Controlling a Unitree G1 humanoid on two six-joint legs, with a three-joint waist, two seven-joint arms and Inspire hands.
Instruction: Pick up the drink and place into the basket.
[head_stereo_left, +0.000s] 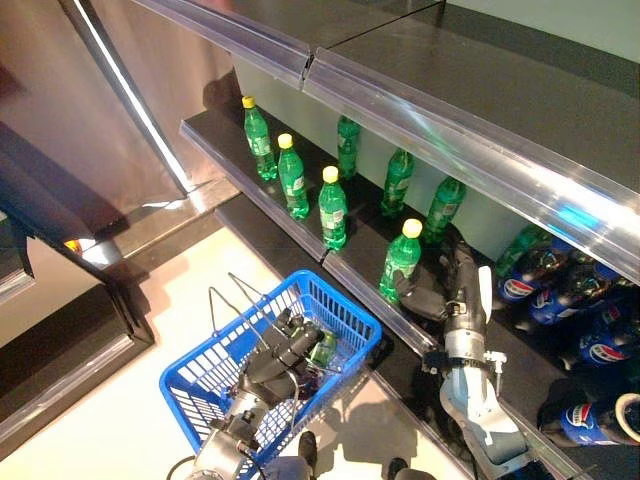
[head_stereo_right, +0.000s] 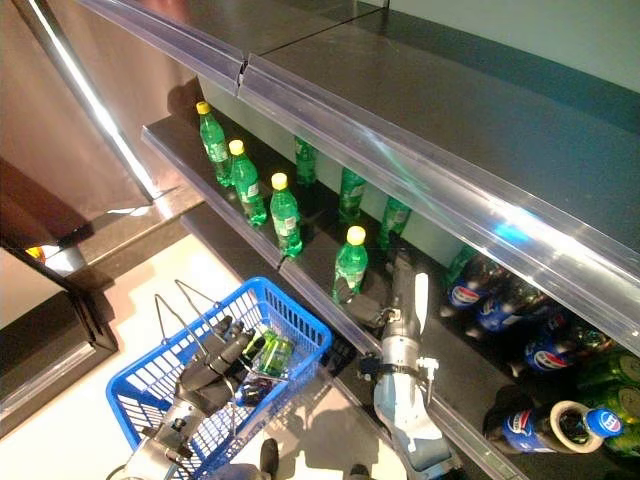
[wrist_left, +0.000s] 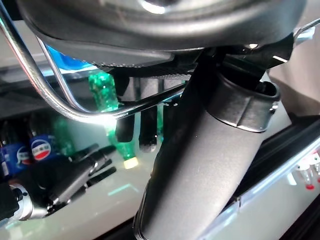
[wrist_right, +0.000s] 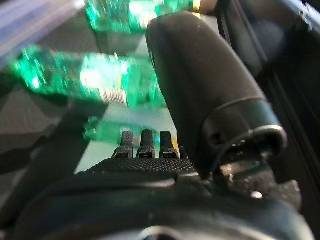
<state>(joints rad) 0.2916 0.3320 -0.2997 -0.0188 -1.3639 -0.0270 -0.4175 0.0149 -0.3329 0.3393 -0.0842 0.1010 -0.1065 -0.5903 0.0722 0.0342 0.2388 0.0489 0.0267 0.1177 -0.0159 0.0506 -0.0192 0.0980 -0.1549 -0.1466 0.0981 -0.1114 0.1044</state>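
My right hand (head_stereo_left: 450, 285) is up on the shelf (head_stereo_left: 300, 215), just behind the nearest green bottle (head_stereo_left: 401, 260), the yellow-capped one at the near end of the front row. The fingers are straight and reach past it; they hold nothing yet. In the right wrist view the thumb stands out in front and a bottle (wrist_right: 115, 82) shows green and close past it, so I judge the hand is lined up to come round the drink from the side, where the body is widest and the cap stays clear.

My left hand (head_stereo_left: 285, 355) carries the blue basket (head_stereo_left: 200, 385) down by the shelf's lower edge. Its fingers are curled about the wire handle (wrist_left: 60, 100) (the left wrist view shows the chrome loop crossing right under the palm), which keeps the basket's open top just below the shelf, a short drop for whatever comes off it. Something green already lies in the basket (head_stereo_right: 272, 355), close by my fingers; it looks like a bottle, though I cannot make it out fully.

More green bottles stand further along the shelf in two rows, and dark cola bottles (head_stereo_left: 540, 270) fill the stretch to my right, well clear of the reach. The likely trouble is knocking the bottle over into the row behind before the thumb closes.
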